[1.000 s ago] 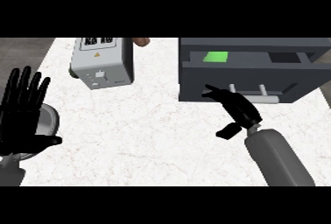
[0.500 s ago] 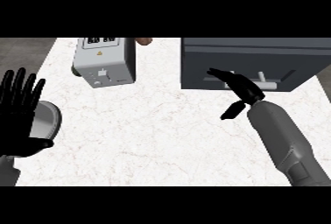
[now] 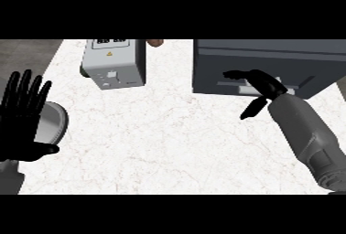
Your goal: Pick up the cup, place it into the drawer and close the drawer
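Right hand at the closed drawer front, fingers relaxed, holding nothing. Left hand resting at the desk's left edge, fingers spread wide, upright.

You have a toaster at the counter's far edge, a drawer unit at its far-right corner, a plate at its left edge.

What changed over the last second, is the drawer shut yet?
The drawer went from open, with the green cup showing inside, to shut; the cup is now hidden. The right hand followed it inward and sits against its front. The left hand, open at the left edge, the grey appliance and the plate kept their places.
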You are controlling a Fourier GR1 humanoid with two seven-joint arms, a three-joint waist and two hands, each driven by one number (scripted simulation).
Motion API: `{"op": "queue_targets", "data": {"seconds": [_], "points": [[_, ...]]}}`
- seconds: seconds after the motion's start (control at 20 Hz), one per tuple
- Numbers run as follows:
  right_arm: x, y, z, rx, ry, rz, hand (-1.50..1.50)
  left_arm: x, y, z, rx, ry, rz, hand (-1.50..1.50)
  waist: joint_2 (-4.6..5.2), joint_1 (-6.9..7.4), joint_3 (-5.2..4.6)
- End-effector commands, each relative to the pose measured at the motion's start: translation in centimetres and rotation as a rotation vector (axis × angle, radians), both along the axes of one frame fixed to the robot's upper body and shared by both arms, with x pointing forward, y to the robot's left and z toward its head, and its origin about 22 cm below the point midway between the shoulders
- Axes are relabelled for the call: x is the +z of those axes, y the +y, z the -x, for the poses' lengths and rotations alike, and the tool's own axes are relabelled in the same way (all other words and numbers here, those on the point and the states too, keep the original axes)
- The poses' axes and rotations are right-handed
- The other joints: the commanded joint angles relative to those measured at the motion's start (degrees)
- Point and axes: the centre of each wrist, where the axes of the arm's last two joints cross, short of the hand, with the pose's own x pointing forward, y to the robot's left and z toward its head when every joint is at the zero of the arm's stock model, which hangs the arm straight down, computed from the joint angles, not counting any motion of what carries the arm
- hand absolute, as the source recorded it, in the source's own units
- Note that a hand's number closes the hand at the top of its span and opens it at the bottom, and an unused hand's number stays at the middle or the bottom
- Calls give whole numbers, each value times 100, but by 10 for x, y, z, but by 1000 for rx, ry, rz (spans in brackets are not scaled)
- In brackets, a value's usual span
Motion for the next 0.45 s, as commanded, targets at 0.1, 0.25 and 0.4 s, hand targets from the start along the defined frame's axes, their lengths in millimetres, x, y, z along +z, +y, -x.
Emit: {"op": "queue_targets", "data": {"seconds": [0.1,0.25,0.4], "points": [[27,-33,-10,-107,-12,22,-150,-10,-16,-2,-10,-13,4,-150,177,149,40],[41,-34,-16,-114,3,11,-150,-3,-7,-1,-16,-11,-11,-150,175,216,40],[38,-19,-19,-113,2,22,-150,-9,-15,-5,-20,-2,-27,-150,195,192,37]]}}
